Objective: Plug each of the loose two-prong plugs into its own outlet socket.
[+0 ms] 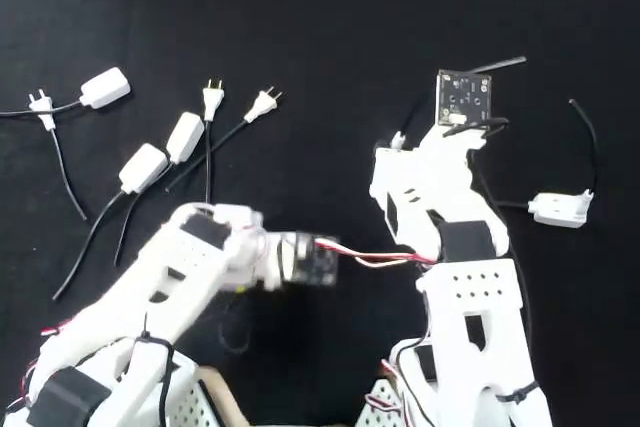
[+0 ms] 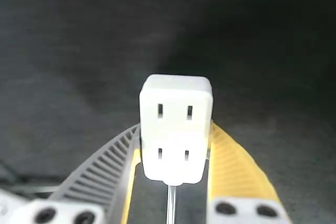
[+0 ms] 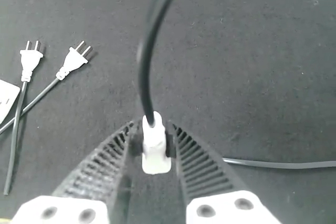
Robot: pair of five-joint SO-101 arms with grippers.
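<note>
White socket [image 2: 176,103] clamped in left claw [image 2: 176,132].

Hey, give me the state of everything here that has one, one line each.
left gripper: shut on outlet socket
outlet socket: held, both slot pairs empty
right gripper: shut on held plug
held plug: gripped, unplugged, cable attached
three loose plugs: lying free, unplugged
</note>
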